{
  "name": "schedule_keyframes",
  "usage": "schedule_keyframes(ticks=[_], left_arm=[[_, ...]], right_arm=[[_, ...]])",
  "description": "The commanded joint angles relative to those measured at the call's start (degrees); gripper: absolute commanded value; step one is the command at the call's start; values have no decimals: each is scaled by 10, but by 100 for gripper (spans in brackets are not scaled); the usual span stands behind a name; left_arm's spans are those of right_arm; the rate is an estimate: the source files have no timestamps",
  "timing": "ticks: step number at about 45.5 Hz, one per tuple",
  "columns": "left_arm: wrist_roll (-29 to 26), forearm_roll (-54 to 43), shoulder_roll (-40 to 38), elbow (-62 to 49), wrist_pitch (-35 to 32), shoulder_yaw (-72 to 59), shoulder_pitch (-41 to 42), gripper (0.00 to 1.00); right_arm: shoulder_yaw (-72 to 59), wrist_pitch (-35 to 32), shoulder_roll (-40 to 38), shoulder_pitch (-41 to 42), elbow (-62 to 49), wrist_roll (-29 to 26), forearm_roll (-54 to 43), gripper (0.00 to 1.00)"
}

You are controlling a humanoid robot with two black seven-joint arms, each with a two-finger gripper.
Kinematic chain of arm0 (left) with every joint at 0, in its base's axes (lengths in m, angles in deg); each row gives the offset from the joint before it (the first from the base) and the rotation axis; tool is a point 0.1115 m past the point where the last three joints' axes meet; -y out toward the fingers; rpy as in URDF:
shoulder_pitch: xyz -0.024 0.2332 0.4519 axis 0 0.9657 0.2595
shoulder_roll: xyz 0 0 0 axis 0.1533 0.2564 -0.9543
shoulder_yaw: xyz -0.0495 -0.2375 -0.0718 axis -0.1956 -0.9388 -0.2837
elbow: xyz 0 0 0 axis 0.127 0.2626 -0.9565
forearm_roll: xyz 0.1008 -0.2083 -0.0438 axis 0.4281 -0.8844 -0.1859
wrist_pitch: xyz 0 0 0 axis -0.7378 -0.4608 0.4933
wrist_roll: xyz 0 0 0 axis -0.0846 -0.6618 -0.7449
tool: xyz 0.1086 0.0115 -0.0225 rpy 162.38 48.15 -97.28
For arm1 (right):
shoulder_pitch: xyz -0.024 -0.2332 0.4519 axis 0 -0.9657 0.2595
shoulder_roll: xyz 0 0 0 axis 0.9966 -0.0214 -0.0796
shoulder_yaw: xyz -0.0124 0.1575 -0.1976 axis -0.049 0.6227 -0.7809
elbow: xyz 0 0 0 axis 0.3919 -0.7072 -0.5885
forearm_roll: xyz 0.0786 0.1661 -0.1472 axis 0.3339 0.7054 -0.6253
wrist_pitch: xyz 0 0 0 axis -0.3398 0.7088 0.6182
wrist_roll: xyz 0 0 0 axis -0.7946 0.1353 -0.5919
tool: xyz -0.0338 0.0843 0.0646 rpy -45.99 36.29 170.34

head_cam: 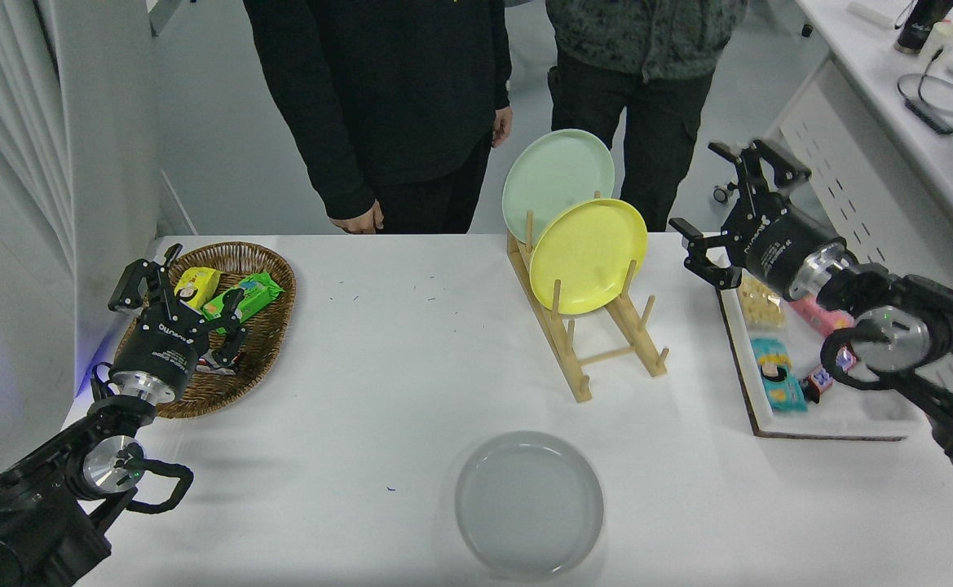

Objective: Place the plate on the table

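The light-grey plate point(529, 505) lies flat on the white table point(411, 367), near its front edge at the middle. My right gripper point(729, 208) is open and empty. It is raised above the table's right side, over the far end of the white tray, far from the plate. My left gripper point(178, 293) is parked at the lower left, open, over the wicker basket point(268, 273).
A wooden rack point(598, 342) holds a yellow plate point(589, 255) and a pale green plate point(556, 181) at the back middle. A white tray point(843, 403) with snacks is at the right. Two people stand at the far side.
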Motion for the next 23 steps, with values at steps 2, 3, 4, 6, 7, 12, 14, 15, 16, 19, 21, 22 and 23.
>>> schedule_keyframes(ticks=[2,3,4,6,7,12,14,15,16,19,21,22,23], left_arm=[[0,0,0,0,0,0,0,98],[0,0,0,0,0,0,0,98],[0,0,0,0,0,0,0,98],[0,0,0,0,0,0,0,98],[0,1,0,0,0,0,0,98],[0,0,0,0,0,0,0,98],[0,0,0,0,0,0,0,98],[0,1,0,0,0,0,0,98],[0,0,0,0,0,0,0,98],[0,0,0,0,0,0,0,98],[0,1,0,0,0,0,0,98],[0,0,0,0,0,0,0,98],[0,0,0,0,0,0,0,98]], right_arm=[[89,-68,73,-80,-68,2,-9,100],[89,-70,77,-81,-72,2,-9,100],[89,-71,79,-82,-76,2,-9,100],[89,-72,84,-82,-80,2,-9,100],[89,-72,84,-82,-80,2,-9,100],[89,-81,89,-82,-84,2,-9,100],[89,-82,98,-82,-99,3,-8,100],[90,-82,103,-81,-105,3,-8,100],[90,-83,111,-80,-112,3,-7,100],[96,-93,123,-82,-115,3,-7,100],[101,-94,128,-86,-115,3,-7,100],[104,-94,133,-90,-113,3,-7,100],[107,-94,137,-95,-111,3,-7,100]])
